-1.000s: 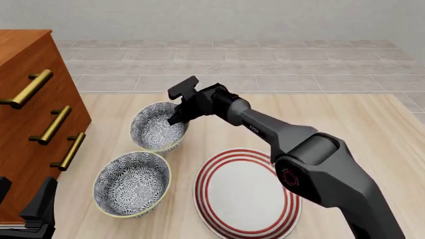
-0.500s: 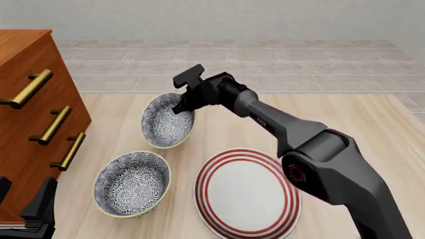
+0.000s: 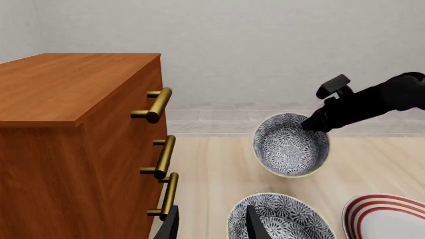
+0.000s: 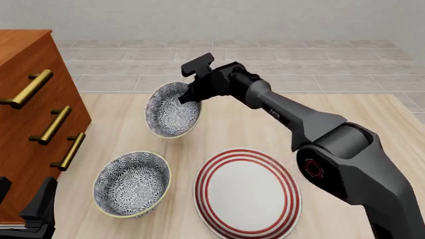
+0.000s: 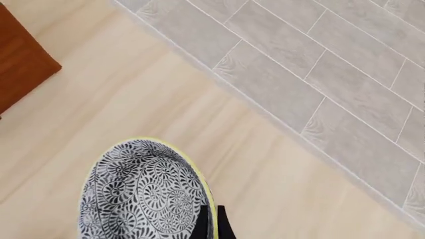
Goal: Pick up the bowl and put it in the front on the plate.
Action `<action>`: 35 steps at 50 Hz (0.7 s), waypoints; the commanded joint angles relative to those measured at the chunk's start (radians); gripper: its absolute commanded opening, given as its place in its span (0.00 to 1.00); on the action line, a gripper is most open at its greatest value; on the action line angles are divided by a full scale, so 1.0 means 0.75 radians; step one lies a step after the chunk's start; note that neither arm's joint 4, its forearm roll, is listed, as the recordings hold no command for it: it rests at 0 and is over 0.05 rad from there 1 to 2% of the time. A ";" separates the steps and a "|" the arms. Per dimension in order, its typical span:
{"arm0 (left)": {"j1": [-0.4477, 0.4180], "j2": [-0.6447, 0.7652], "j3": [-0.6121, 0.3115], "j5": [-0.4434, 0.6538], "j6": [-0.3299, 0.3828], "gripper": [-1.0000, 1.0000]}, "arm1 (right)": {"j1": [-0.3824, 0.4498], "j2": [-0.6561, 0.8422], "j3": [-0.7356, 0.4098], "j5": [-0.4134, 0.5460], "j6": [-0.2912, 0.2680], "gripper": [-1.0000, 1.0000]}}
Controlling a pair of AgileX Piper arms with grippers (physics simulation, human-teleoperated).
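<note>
- Left wrist view: the right pincer (image 3: pixel 317 121) is clamped on the far rim of the bowl (image 3: pixel 290 145), which hangs tilted above the tabletop (image 3: pixel 212 169), its opening facing the camera. A second bowl (image 3: pixel 287 219) sits nearer, with the plate (image 3: pixel 388 219) beside it and a wooden dresser (image 3: pixel 73 139) off to the side. The left pincer (image 3: pixel 212 226) has its fingers spread apart, empty.
- Front view: the bowl (image 4: pixel 172 110) is lifted and tipped, behind the other bowl (image 4: pixel 131 183) and plate (image 4: pixel 246 191).
- Right wrist view: dark fingers (image 5: pixel 211 224) pinch the cream rim of the bowl (image 5: pixel 143 194).
</note>
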 commanded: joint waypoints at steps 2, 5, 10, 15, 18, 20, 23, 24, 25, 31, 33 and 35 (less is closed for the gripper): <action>0.000 0.000 0.000 0.000 0.000 1.00 | -0.028 -0.107 0.103 -0.039 0.068 0.00; 0.000 0.000 0.000 0.000 0.000 1.00 | -0.037 -0.132 0.137 -0.051 0.105 0.00; 0.000 0.000 0.000 0.000 0.000 1.00 | -0.042 -0.191 0.236 -0.088 0.143 0.00; 0.000 0.000 0.000 0.000 0.000 1.00 | -0.064 -0.241 0.296 -0.106 0.170 0.00; 0.000 0.000 0.000 0.000 0.000 1.00 | -0.083 -0.263 0.320 -0.115 0.181 0.00; 0.000 0.000 0.000 0.000 0.000 1.00 | -0.093 -0.298 0.367 -0.128 0.204 0.00; 0.000 0.000 0.000 0.000 0.000 1.00 | -0.095 -0.326 0.411 -0.139 0.250 0.00; 0.000 0.000 0.000 0.000 0.000 1.00 | -0.108 -0.353 0.448 -0.153 0.245 0.00; 0.000 0.000 0.000 0.000 0.000 1.00 | -0.111 -0.364 0.464 -0.159 0.259 0.00; 0.000 0.000 0.000 0.000 0.000 1.00 | -0.099 -0.491 0.614 -0.200 0.338 0.00; 0.000 0.000 0.000 0.000 0.000 1.00 | -0.098 -0.536 0.660 -0.208 0.348 0.00; 0.000 0.000 0.000 0.000 0.000 1.00 | -0.100 -0.572 0.693 -0.213 0.355 0.00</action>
